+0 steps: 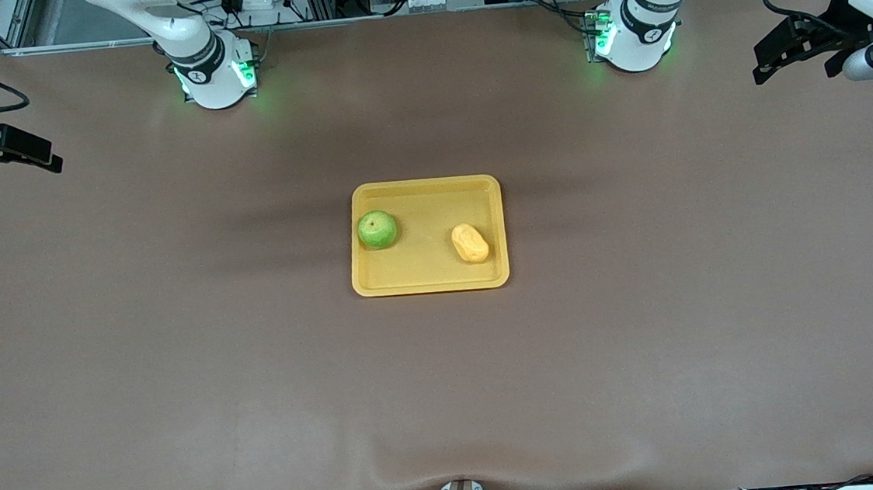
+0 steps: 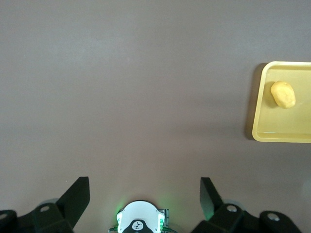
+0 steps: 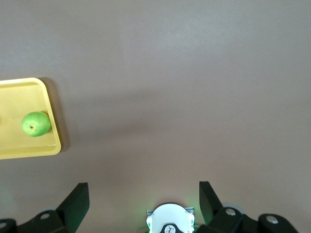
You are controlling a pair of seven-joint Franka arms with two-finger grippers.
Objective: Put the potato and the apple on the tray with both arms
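Here, brown table bears tray; left tool, right tool gape, empty.

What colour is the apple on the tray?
Light green, with a dark stem dimple; the apple shows best in the right wrist view.

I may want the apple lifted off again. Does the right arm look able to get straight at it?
Probably yes. The apple sits uncovered in the tray at the right arm's end, apart from the potato. The right gripper, open and empty, hangs over bare table with nothing between.
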